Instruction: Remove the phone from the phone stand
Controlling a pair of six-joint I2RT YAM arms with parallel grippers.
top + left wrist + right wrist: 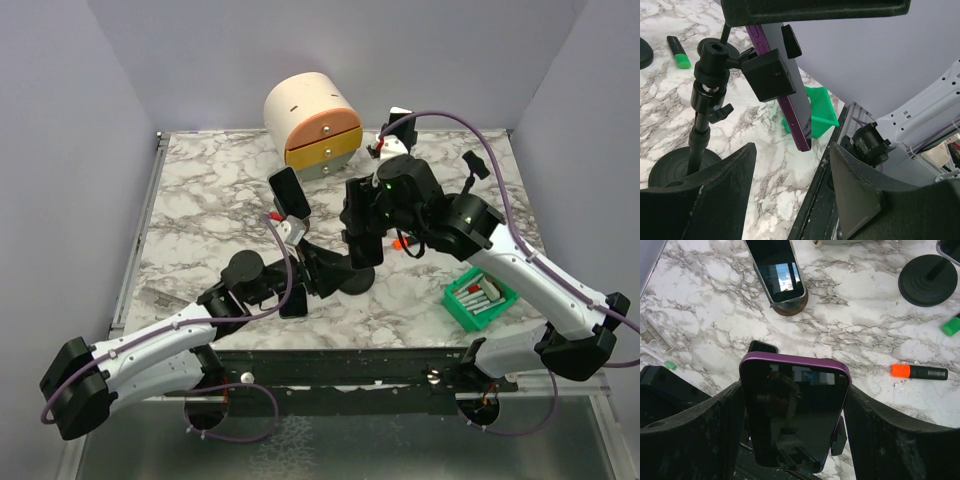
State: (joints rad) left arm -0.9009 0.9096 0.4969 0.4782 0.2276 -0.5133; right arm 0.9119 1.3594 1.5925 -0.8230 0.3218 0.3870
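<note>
A purple-cased phone [795, 415] stands upright in the black clamp [771, 75] of the phone stand [701, 130], whose round base [355, 283] rests on the marble. My right gripper [795, 389] reaches down over it from above, shut on the phone, with a finger against each long edge. My left gripper [792, 150] is beside the stand and open, with only marble and the table edge between its fingers. The stand's pole rises beyond its left finger [705, 200]. The phone's lower end hangs just above the gap.
A second phone [777, 270] leans on a round wooden holder. Nearby lie an orange marker [920, 372], a green marker [678, 52] and a small dark phone [762, 346]. A green bin [480, 300] sits front right, a drawer box [315, 125] at the back, and another black round base [927, 280].
</note>
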